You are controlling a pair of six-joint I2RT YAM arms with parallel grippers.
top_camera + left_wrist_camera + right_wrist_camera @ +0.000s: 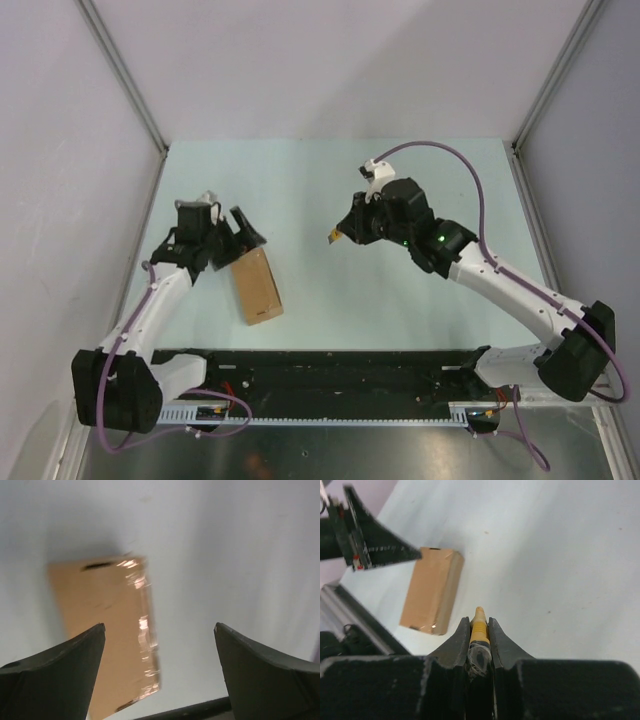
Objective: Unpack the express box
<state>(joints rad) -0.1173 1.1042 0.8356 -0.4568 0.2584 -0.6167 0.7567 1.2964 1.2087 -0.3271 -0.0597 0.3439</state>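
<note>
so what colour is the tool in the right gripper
The tool is yellow, clearest in the right wrist view.

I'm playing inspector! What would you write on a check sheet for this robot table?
Surface: pale green table, flat and plain.
Job's things: brown box lying flat, looks shut.
Clutter: nothing seen.
End effectors: left end effector open, over the box's far end; right end effector shut on a yellow knife, apart from the box.
Cables: purple cables loop along both arms, clear of the box.
Surroundings: plain walls with metal posts.
</note>
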